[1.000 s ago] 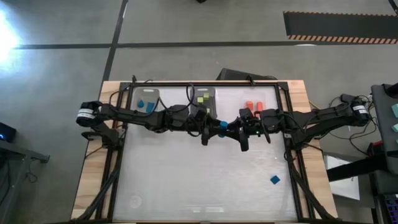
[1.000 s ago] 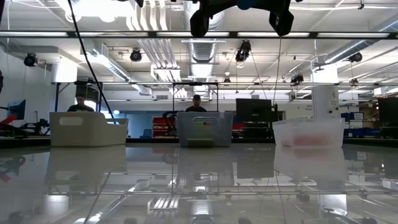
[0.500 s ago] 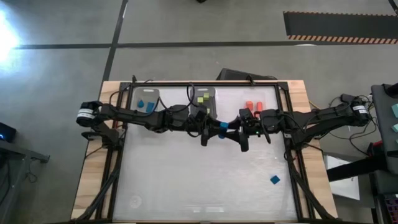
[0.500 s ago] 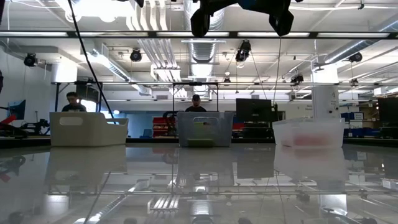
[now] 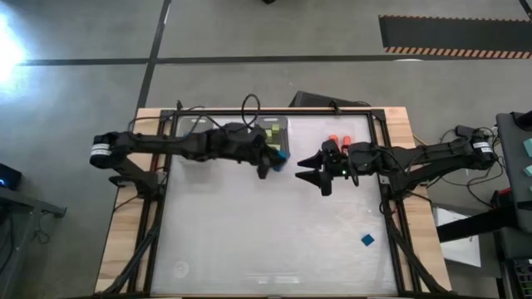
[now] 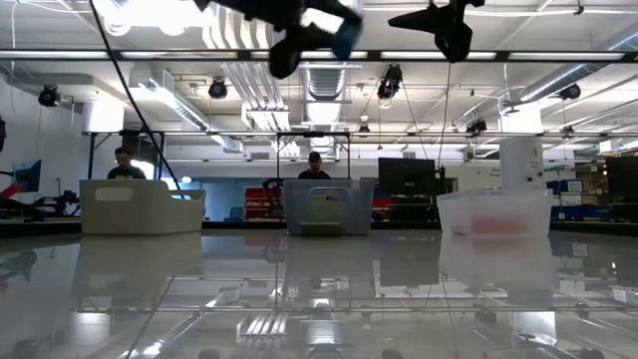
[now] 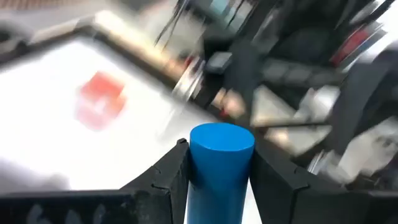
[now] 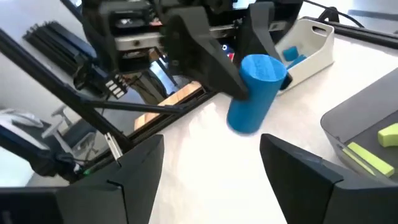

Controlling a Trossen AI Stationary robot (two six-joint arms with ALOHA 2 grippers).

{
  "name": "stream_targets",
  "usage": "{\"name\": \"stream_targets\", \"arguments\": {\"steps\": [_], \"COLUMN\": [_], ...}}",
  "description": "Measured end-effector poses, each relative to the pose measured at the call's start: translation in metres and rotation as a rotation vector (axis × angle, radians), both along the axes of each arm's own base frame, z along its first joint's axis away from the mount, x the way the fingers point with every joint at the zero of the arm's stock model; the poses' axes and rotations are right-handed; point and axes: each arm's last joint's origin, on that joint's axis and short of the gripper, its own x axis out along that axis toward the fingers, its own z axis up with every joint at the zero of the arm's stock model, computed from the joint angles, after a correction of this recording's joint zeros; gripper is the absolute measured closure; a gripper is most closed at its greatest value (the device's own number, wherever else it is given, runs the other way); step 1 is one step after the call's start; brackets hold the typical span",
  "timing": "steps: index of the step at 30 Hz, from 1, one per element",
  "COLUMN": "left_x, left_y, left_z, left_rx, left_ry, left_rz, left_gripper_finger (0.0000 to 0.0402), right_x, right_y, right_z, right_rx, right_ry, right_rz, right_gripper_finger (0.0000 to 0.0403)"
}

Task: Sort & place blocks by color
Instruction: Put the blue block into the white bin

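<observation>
- Glossy white table (image 5: 266,241), 3 bins along far edge.
- I see left gripper (image 5: 274,158) clenched on blue cylinder block (image 7: 221,158), raised beside the middle bin (image 5: 274,126).
- Right gripper (image 5: 312,170) released, fingers spread, near centre.
- 1 blue block (image 5: 367,240) lies apart, near right edge.

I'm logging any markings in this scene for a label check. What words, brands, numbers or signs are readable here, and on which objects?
None can be read.
The blue cylinder held in the left gripper: plain, no print.
The bins in the low view: no legible label.
The striped floor marking: a hazard pattern, no lettering.
The right gripper, jaws open: no readable marking.
Screens and signs in the room behind: too small to read.
</observation>
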Motion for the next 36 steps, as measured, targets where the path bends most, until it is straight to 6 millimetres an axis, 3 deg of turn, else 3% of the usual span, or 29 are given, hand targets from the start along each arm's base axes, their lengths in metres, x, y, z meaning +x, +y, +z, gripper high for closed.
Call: {"name": "stream_targets", "arguments": {"steps": [7,13,17,21,27,33,36], "left_x": [-0.054,-0.114,-0.145,-0.163,-0.181,-0.178,-0.177], "left_y": [0.042,0.092,0.122,0.144,0.157,0.164,0.166], "left_z": [-0.019,-0.042,-0.055,-0.066,-0.083,-0.097,-0.101], "left_rx": [-0.073,-0.148,-0.207,-0.248,-0.296,-0.293,-0.302], "left_ry": [0.454,0.878,1.064,1.151,1.349,1.43,1.446], "left_rz": [0.171,0.476,0.591,0.619,0.583,0.507,0.499], "left_gripper_finger": [0.0282,0.0282,0.0282,0.0282,0.0282,0.0282,0.026], "right_x": [0.0,0.0,0.0,0.0,0.0,0.0,0.0], "right_y": [-0.003,-0.003,-0.004,-0.004,-0.004,-0.005,-0.005], "right_z": [-0.001,-0.001,-0.001,-0.001,-0.001,-0.001,-0.001], "right_rx": [0.047,0.056,0.078,0.092,0.102,0.098,0.109], "right_ry": [0.01,0.014,0.013,0.012,0.011,0.01,0.01], "right_rz": [-0.022,-0.043,-0.059,-0.067,-0.077,-0.092,-0.095], "right_gripper_finger": [0.0162,0.0171,0.0174,0.0175,0.0175,0.0175,0.0175]}}
